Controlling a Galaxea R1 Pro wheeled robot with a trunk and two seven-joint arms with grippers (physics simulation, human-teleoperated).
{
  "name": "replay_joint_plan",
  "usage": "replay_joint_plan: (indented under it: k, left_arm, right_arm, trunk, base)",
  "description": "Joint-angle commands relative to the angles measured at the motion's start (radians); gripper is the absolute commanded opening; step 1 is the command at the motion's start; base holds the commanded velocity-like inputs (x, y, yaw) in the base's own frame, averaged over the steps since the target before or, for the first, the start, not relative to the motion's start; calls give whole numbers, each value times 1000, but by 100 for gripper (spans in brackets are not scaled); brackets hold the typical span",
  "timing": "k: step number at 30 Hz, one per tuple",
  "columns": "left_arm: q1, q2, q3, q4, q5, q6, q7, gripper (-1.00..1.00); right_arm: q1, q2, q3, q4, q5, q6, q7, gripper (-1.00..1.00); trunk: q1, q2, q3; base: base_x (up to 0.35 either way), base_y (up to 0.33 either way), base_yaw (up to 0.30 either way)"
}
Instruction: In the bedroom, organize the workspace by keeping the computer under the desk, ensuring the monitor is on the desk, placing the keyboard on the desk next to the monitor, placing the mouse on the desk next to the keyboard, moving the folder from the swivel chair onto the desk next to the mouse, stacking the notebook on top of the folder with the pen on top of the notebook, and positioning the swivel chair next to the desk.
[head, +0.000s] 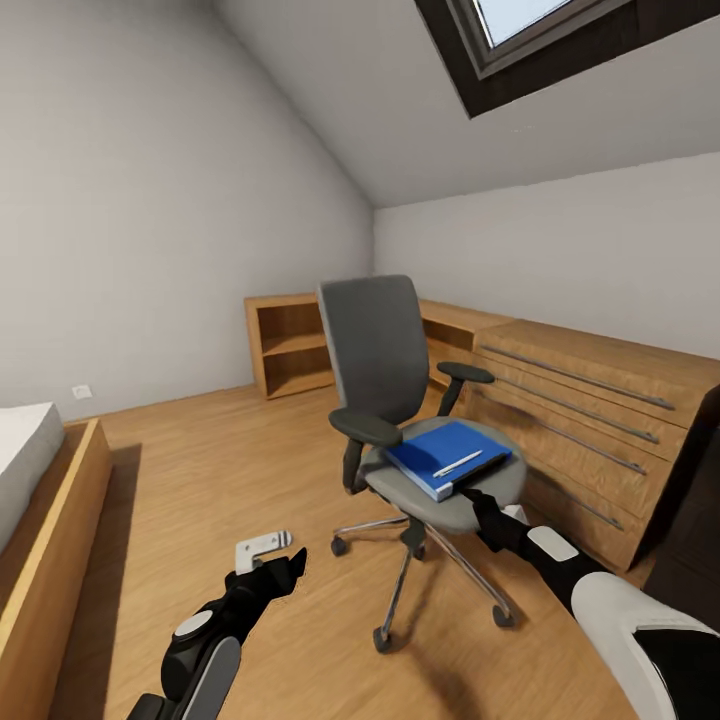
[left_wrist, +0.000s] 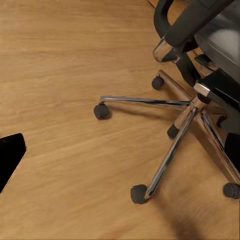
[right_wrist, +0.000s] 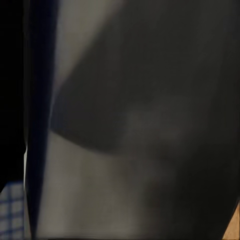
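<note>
The swivel chair (head: 385, 370) stands mid-room on the wooden floor, its chrome base (left_wrist: 170, 107) and castors close to my left arm. The blue folder (head: 440, 450) lies on its grey seat with the white pen (head: 458, 463) on top. My right gripper (head: 480, 498) is at the folder's front corner at the seat edge; its jaws are hidden, and the right wrist view is a blurred grey surface (right_wrist: 140, 125) seen very close. Well above the floor, to the left of the chair base, my left gripper (head: 277, 560) hangs open and empty. The notebook, desk, monitor, keyboard, mouse and computer are out of view.
A light wooden drawer chest (head: 590, 420) runs along the right wall behind the chair, with a low open shelf unit (head: 290, 345) in the far corner. A bed in a wooden frame (head: 45, 520) lies at the left. A dark panel (head: 700, 490) shows at the right edge.
</note>
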Motion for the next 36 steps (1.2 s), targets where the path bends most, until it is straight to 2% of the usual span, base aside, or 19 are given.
replay_joint_plan:
  k: [1, 7, 11, 27, 36]
  left_arm:
    - [-1, 0, -2, -1, 11, 2, 10, 100]
    - [-1, 0, -2, -1, 11, 2, 10, 100]
    - [-1, 1, -2, -1, 10, 1, 10, 100]
    - [-1, 1, -2, 8, 11, 1, 10, 100]
    - [-1, 1, -2, 9, 11, 1, 10, 100]
  right_arm:
    - [-1, 0, 11, -1, -14, 4, 5, 100]
    - [-1, -2, 11, -1, -14, 4, 5, 100]
    - [-1, -2, 11, -1, -14, 4, 6, 100]
    - [-1, -2, 11, -1, -11, 2, 6, 100]
    - [-1, -1, 11, -1, -8, 1, 6, 100]
  trunk:
    - [0, 0, 0]
    - [0, 0, 1]
    - [0, 0, 1]
    - [0, 0, 1]
    - [0, 0, 1]
  base:
    - [326, 0, 214]
    - [306, 0, 88]
    - [48, 0, 3]
    - [-262, 0, 0]
    - [-74, 0, 0]
